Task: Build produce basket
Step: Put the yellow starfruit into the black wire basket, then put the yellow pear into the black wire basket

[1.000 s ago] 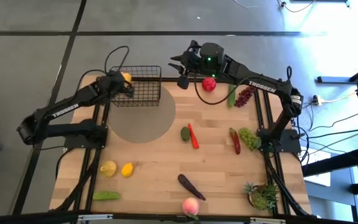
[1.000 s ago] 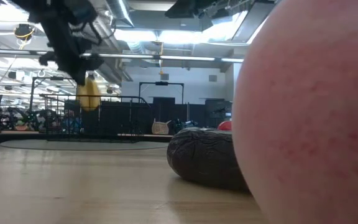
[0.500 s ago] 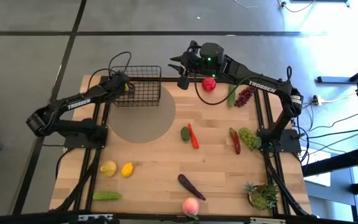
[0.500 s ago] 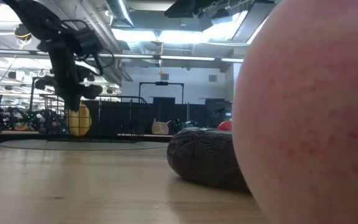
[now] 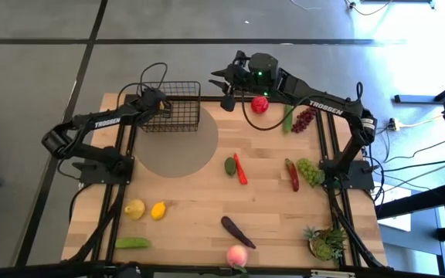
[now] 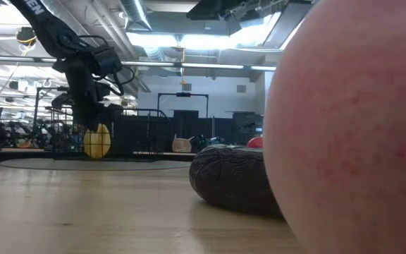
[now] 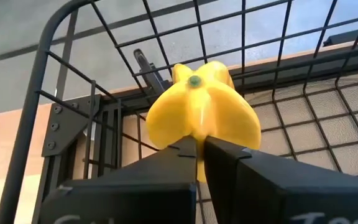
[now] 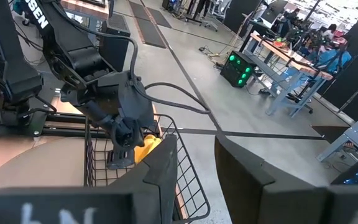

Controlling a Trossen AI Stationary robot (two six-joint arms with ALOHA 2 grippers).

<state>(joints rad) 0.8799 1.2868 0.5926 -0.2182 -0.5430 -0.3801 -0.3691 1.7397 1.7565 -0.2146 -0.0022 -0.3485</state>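
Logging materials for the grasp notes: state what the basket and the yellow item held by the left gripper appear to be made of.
Basket: thin black metal wire, likely coated; an open welded-looking grid you can see through. Yellow star fruit, gripped by the left gripper inside the basket: probably moulded plastic or foam; smooth, evenly coloured lobes with a soft sheen.

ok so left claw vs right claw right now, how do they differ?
The left claw is shut on a yellow fruit; the right claw holds nothing. The left claw is down inside the basket, at its left end; the right claw hangs beyond the table's far edge, right of the basket. The left is at work placing produce; the right waits. Both are dark and two-fingered.
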